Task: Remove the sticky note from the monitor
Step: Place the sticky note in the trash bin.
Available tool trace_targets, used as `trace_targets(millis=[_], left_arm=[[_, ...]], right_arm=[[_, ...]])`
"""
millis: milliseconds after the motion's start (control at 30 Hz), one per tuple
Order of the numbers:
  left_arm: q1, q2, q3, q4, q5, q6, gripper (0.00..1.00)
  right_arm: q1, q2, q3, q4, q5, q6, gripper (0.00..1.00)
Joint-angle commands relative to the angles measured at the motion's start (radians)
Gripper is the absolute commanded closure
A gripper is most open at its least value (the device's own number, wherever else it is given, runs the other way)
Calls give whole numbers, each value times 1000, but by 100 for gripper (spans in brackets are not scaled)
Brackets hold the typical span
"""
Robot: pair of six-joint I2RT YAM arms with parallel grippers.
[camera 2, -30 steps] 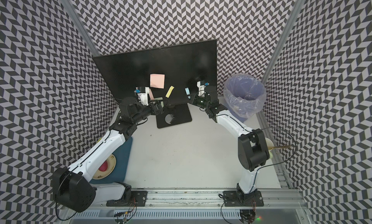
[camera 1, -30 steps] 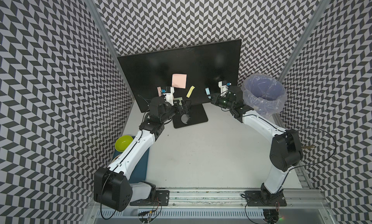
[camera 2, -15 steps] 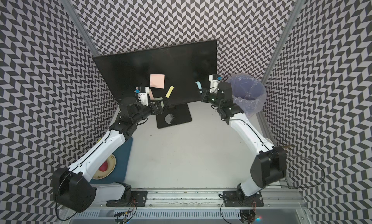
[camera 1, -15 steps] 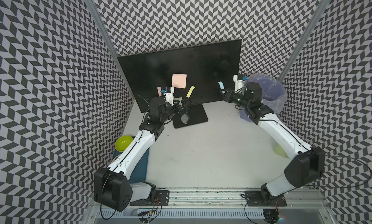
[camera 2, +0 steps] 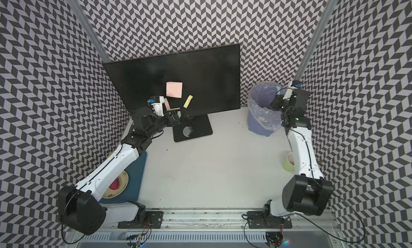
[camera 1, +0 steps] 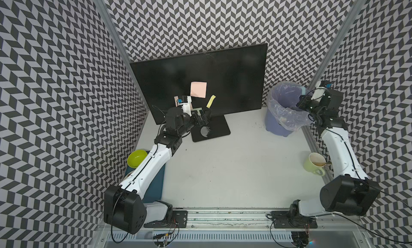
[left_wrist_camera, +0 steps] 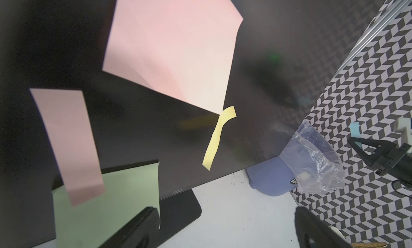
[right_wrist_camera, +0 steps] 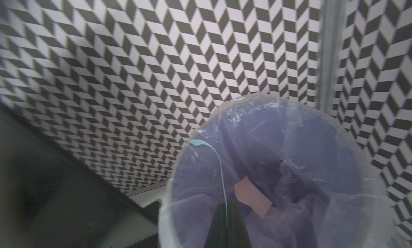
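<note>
Blue note [left_wrist_camera: 355,129] over bin [camera 1: 275,126]
Right hand [right_wrist_camera: 225,207] pinches it; open left hand [camera 1: 201,113] sits nearest the slanted yellow strip [camera 1: 211,101] on the monitor [camera 1: 234,75], just lower left of it.

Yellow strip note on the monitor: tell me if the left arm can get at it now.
Probably yes: the open left gripper sits close to the yellow strip, with nothing between them.
</note>
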Motion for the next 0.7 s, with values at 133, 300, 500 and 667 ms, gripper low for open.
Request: trace_targets(millis=[133,300,500,667], left_arm=[[-13,15,36,-24,-39,-49,0],[-22,53,83,-101,-43,-93,0],[-39,58,79,-90,-69,-118,0],[-45,69,82,-56,-86,-157,0]], right_arm=[[-16,135,157,-66,13,-67,74],[-13,179,236,-107,-17,-91,36],[21,199,308,-197,35,-174,7],[54,180,309,-211,31,-202,4]])
